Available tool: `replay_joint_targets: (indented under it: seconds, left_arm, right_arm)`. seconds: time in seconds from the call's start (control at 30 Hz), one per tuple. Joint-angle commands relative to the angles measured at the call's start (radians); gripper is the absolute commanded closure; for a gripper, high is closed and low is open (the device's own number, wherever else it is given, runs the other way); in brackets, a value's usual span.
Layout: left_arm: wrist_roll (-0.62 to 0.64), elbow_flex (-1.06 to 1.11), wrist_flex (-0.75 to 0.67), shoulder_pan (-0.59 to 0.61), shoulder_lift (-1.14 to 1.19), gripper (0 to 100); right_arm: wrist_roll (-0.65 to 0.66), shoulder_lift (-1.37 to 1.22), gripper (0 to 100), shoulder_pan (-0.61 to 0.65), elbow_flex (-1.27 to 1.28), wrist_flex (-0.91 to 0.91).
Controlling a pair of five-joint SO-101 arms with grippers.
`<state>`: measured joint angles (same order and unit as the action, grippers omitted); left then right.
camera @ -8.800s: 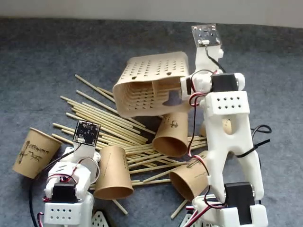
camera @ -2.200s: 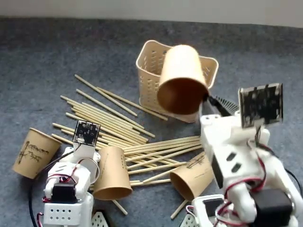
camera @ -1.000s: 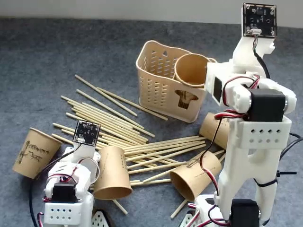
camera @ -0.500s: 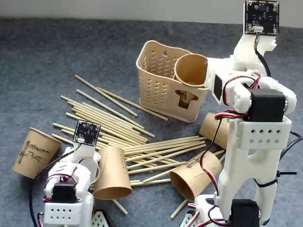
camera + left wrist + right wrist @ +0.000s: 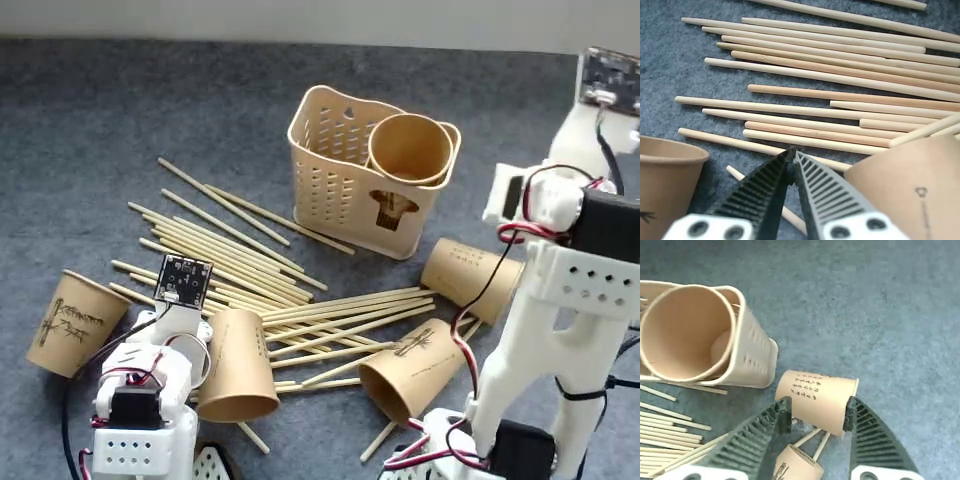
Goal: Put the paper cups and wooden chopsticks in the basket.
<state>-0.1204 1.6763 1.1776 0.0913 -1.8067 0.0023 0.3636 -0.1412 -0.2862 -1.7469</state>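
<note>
The beige basket (image 5: 340,185) stands upright at the back with one paper cup (image 5: 410,148) inside it. My right gripper (image 5: 817,415) is open and hangs above a cup lying on its side (image 5: 815,399), beside the basket (image 5: 754,357) that holds the cup (image 5: 685,332). Three more cups lie on the mat: one at the front (image 5: 408,370), one by the left arm (image 5: 238,365) and one at the far left (image 5: 72,320). Wooden chopsticks (image 5: 250,265) are strewn across the middle. My left gripper (image 5: 791,155) is shut and empty, low over chopsticks (image 5: 830,87).
The right arm (image 5: 575,290) towers at the right edge, next to the lying cup (image 5: 470,280). The left arm (image 5: 150,385) sits at the front left between two cups (image 5: 665,180) (image 5: 912,192). Bare grey mat lies behind and to the left of the basket.
My right arm has drawn back to the right, away from the basket, leaving the cup inside it. The left arm has kept still.
</note>
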Motion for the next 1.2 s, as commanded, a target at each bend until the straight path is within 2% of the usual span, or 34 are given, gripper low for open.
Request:
replay_joint_targets:
  seconds: [0.0,0.4,0.57,1.07,1.17]
  left_arm:
    - [0.002,0.019,0.002,-0.01,-0.002,99]
    - [0.002,0.019,0.002,-0.01,-0.002,99]
    - [0.002,0.019,0.002,-0.01,-0.002,99]
    - [0.002,0.019,0.002,-0.01,-0.002,99]
    - [0.002,0.019,0.002,-0.01,-0.002,99]
  right_arm:
    - [-0.002,0.015,81.8,-0.053,0.122,-0.012]
    - [-0.002,0.016,81.8,-0.124,0.527,0.269]
    - [0.0,0.012,81.8,-0.156,0.562,0.32]
    - [-0.002,0.005,82.0,-0.148,0.785,0.501]
    - [-0.002,0.005,87.4,-0.148,0.796,0.513]
